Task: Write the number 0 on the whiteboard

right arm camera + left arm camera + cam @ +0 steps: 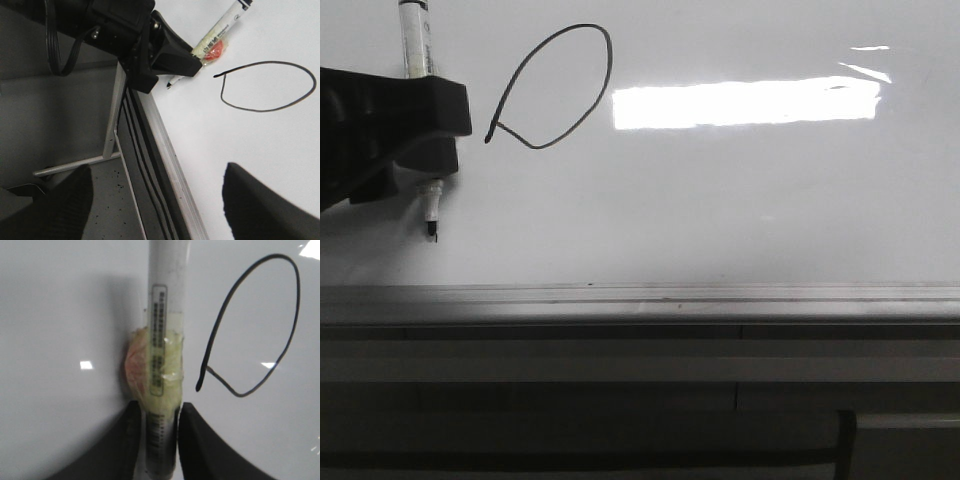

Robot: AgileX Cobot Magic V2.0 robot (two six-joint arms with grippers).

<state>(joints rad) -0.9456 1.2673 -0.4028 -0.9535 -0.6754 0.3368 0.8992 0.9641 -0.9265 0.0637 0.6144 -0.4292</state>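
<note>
The number 0 [555, 88] is a thin black slanted loop with a short tail, drawn on the whiteboard [720, 210]. My left gripper [430, 125] is shut on a white marker [415, 40] wrapped in yellowish tape [155, 365]. The marker's dark tip [432, 225] points down at the board, left of and below the loop's tail and apart from it. In the left wrist view the black fingers [200, 445] clamp the marker [167, 300], with the number 0 [250, 325] beside it. My right gripper [157, 200] hangs open over the board's edge, holding nothing.
A bright rectangular glare [745, 103] lies right of the loop. A grey metal edge strip [640, 295] runs along the board's near side, with dark frame rails below. The right wrist view shows the left arm [125, 30], its cable and the floor [75, 125] beyond the board.
</note>
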